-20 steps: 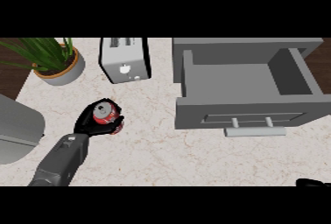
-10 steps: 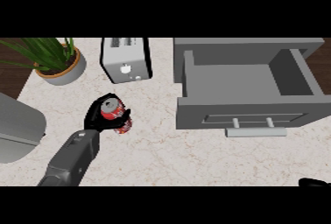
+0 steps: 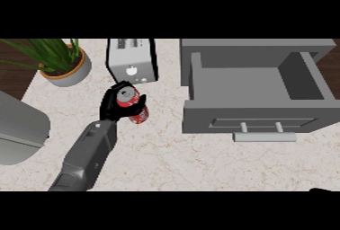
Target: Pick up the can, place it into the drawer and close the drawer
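A red can point(image 3: 131, 104) with a silver top is held upright in my left hand point(image 3: 114, 104), whose fingers and thumb curl round it, just in front of the toaster. To the right, the grey drawer point(image 3: 256, 117) stands pulled out, its inside bare, with a bar handle point(image 3: 264, 136) on its front. Only a dark tip of my right hand point(image 3: 324, 190) shows at the lower right edge.
A silver toaster point(image 3: 133, 60) stands behind the can. A potted plant point(image 3: 61, 63) sits at the back left. A large grey rounded object point(image 3: 20, 130) fills the left edge. Bare marble counter point(image 3: 199, 161) lies in front of the drawer.
My left hand has carried the can up and to the right, closer to the toaster and the drawer. The forearm has swung in under it.
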Tool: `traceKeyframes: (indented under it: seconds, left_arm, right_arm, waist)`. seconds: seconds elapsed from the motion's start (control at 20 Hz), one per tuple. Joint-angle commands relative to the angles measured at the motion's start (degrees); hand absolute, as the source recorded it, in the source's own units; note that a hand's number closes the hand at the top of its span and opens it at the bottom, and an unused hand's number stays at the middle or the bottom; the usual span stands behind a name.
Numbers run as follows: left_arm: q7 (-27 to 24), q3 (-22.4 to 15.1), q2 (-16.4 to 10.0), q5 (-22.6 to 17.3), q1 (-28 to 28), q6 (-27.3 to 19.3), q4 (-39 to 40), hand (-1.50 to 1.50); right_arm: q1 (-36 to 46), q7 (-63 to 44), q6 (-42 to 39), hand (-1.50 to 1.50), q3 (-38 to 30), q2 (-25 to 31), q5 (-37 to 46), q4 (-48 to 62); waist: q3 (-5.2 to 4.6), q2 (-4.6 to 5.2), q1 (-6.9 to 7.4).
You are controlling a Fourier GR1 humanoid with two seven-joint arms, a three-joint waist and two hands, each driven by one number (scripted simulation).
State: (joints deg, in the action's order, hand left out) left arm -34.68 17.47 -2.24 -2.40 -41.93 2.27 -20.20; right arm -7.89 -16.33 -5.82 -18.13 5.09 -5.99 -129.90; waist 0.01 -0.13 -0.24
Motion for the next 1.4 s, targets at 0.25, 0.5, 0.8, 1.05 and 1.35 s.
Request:
traceKeyframes:
  seconds: [0.25, 0.5, 0.8, 1.05, 1.35]
  left_arm:
    - [16.4, -7.5, 2.2, -2.2, -4.8, -3.7, -16.3, 1.50]
    - [25.6, -15.6, 2.2, -7.7, -8.5, -10.3, -25.1, 1.50]
    - [37.5, -22.4, 2.2, -10.4, -11.8, -18.4, -33.9, 1.50]
    - [45.3, -24.4, 2.2, -9.4, -19.8, -22.5, -35.9, 1.50]
    - [45.7, -24.1, 2.2, -9.6, -30.5, -24.6, -25.3, 1.50]
  right_arm:
    - [0.5, 1.2, 0.2, -1.50, -0.4, -0.1, 1.2, 0.4]
    - [4.3, -0.4, 0.6, -1.50, -1.5, 1.9, 0.6, 3.8]
    - [4.8, -2.0, 1.9, -1.50, 1.0, 0.7, 3.2, 2.3]
    - [3.6, 0.3, 1.7, -1.50, 0.3, -0.2, 2.8, 3.1]
    - [6.2, -2.3, 1.5, -1.50, -2.2, 2.7, 0.6, 1.2]
  waist:
    - [0.05, -0.39, 0.61]
    - [0.03, -0.36, 0.32]
    - [0.01, -0.10, -0.07]
    - [0.02, -0.02, -0.20]
    - [0.02, 0.28, -1.01]
